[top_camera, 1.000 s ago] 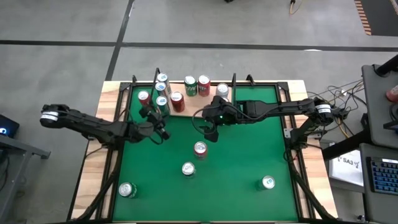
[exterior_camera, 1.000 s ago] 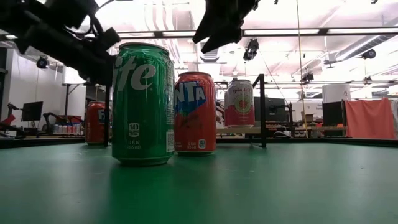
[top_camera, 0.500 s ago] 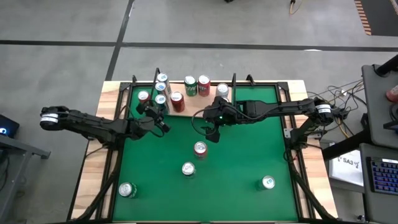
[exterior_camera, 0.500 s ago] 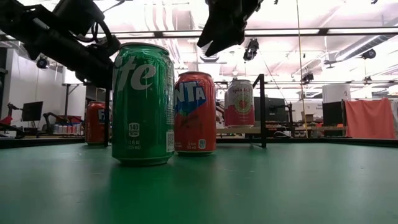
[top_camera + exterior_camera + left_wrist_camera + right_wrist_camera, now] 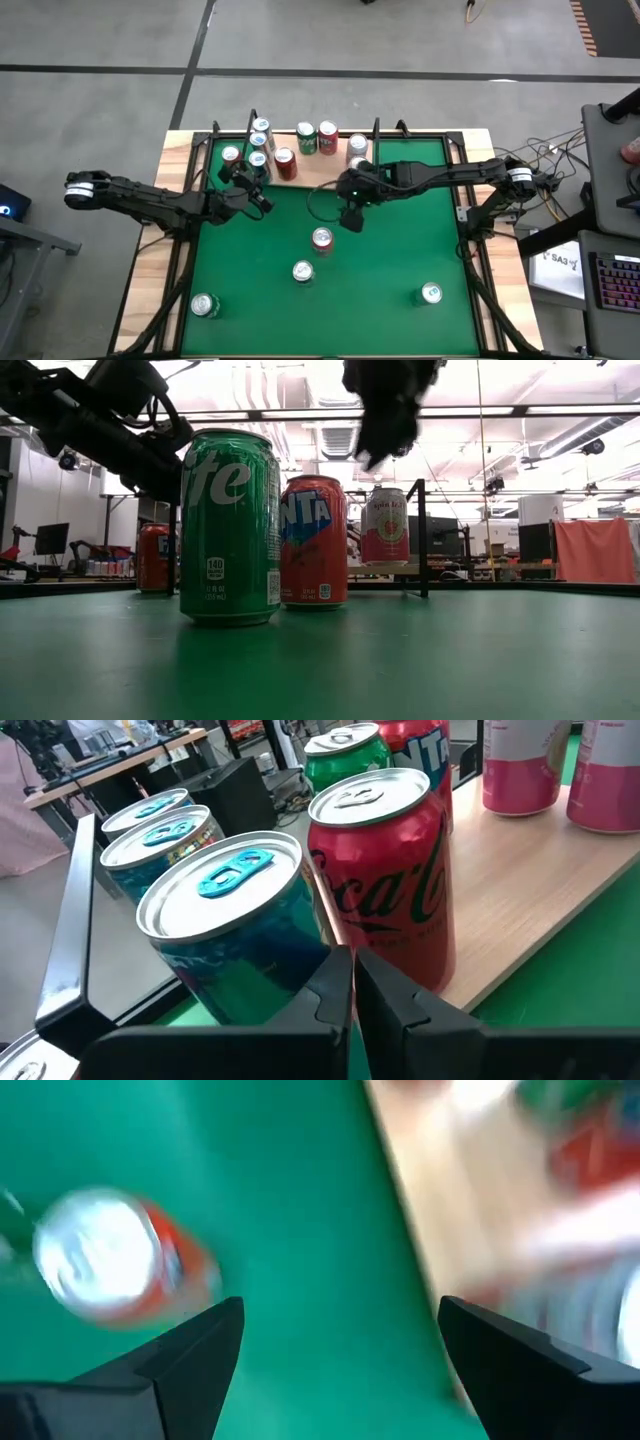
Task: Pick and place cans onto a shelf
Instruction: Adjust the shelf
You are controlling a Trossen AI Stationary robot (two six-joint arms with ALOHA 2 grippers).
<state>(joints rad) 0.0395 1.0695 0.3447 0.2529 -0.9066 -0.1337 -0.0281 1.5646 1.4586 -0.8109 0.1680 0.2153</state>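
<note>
So the right gripper [image 5: 351, 221] was hanging over the green table [image 5: 400, 260] with its jaws spread wide and nothing in them, just on the far side of the red can [image 5: 322, 240] standing loose mid-table. Looked like the reach-for-the-next-can step. The next move probably called for dropping down around that can before closing. The left gripper [image 5: 262, 199] sat pinched shut and empty by the near edge of the shelf [image 5: 312, 176], at the far side, where several cans [image 5: 300, 145] already stood.
</note>
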